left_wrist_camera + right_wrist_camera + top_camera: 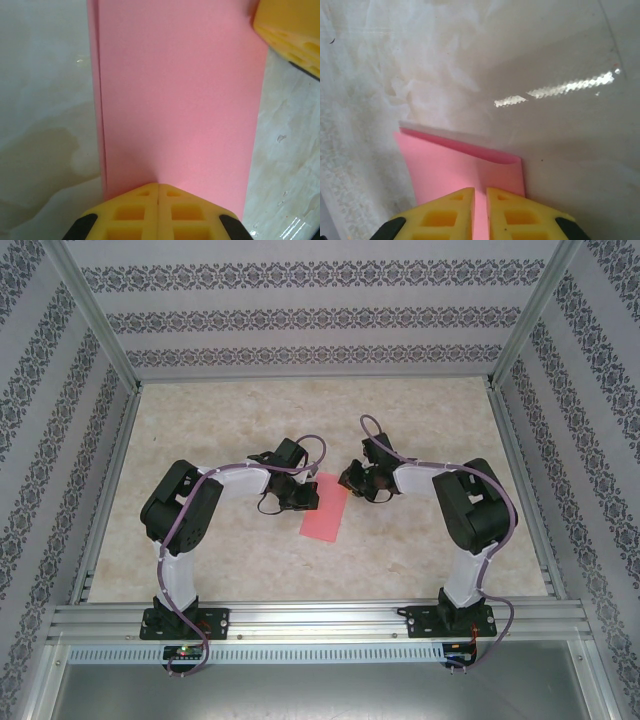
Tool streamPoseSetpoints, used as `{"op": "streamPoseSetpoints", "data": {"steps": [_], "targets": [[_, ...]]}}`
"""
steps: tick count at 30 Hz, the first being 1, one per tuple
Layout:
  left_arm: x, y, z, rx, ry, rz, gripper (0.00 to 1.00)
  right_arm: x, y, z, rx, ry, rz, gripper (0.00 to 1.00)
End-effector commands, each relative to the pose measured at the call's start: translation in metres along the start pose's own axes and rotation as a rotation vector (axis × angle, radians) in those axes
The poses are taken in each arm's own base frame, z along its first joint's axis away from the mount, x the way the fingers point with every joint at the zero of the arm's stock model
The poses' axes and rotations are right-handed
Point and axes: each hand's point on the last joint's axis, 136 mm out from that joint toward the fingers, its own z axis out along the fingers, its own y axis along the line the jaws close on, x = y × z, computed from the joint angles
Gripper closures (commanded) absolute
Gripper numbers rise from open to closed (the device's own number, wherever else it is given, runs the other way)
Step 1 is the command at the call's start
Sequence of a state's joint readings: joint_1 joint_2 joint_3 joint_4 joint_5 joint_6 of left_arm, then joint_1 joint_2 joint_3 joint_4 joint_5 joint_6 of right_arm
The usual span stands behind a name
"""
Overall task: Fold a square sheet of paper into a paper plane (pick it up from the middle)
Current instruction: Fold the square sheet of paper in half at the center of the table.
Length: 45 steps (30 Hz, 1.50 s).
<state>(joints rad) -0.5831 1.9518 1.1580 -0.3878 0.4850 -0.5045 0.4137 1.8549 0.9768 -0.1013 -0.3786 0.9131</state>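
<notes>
Tabletop [200, 420] from above: the square sheet of paper [324, 510], folded into a pink strip, lies between the left gripper [303, 495], at its upper left edge, and the right gripper [352, 480], over its upper right corner. Left wrist view: the jaws meet, closed, at the paper's near edge. Right wrist view: the jaws stand narrowly apart over the paper, with pink showing in the gap.
</notes>
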Motion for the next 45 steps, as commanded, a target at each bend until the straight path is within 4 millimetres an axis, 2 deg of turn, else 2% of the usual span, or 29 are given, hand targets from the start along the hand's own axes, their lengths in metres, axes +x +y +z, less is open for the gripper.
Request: {"op": "streamPoseSetpoints", "data": {"steps": [1,4,11,14,17,22,24,27,36,40,42,45], "targets": [[0.039,0.045,0.021,-0.157,0.129,-0.056,1.0,-0.02,0.019,-0.02,-0.009,-0.053,-0.033,0.85],[0.039,0.045,0.022,-0.156,0.127,-0.055,1.0,-0.021,0.01,-0.015,0.009,-0.039,-0.019,0.85],[0.039,0.044,0.022,-0.151,0.128,-0.056,1.0,-0.009,-0.02,0.01,0.06,0.017,0.036,0.86],[0.039,0.044,0.022,-0.152,0.13,-0.054,1.0,-0.006,-0.032,0.014,0.099,0.026,0.063,0.86],[0.04,0.045,0.022,-0.153,0.13,-0.056,1.0,-0.011,-0.021,0.005,0.086,0.007,0.053,0.85],[0.04,0.045,0.021,-0.155,0.13,-0.054,1.0,-0.031,0.024,-0.026,-0.019,-0.049,-0.003,0.85],[0.04,0.044,0.021,-0.153,0.131,-0.052,1.0,-0.036,0.034,-0.03,-0.049,-0.054,-0.013,0.85],[0.039,0.044,0.021,-0.152,0.129,-0.051,1.0,-0.036,0.03,-0.022,-0.044,-0.039,-0.005,0.85],[0.039,0.043,0.022,-0.148,0.129,-0.052,1.0,-0.021,-0.01,0.008,0.0,0.008,0.058,0.86],[0.039,0.043,0.022,-0.15,0.128,-0.051,1.0,-0.012,-0.024,0.013,0.083,0.022,0.035,0.86],[0.038,0.042,0.022,-0.144,0.129,-0.053,1.0,-0.011,-0.026,0.013,0.064,0.029,0.056,0.86],[0.039,0.043,0.021,-0.151,0.13,-0.049,1.0,-0.016,-0.01,0.003,0.001,-0.002,0.042,0.86]]}}
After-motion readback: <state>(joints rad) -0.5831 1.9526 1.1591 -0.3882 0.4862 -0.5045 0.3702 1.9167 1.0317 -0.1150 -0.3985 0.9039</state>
